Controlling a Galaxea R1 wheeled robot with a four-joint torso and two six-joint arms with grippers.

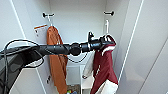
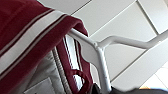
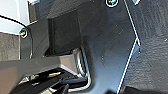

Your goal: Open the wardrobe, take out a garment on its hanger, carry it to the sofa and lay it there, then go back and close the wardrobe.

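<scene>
Garment hangs at 3 o'clock in open wardrobe; our left gripper sits at hanger neck, grip state we cannot tell. Risk: hook snags rod, or jacket slips off, if pulled askew

Left gripper buried against the garment collar, fingers impossible to read. The hanger vanishes under that collar below its hook. Garment's hem runs off the frame's lower edge, and below it the wardrobe floor clutter is just coloured blur.
</scene>
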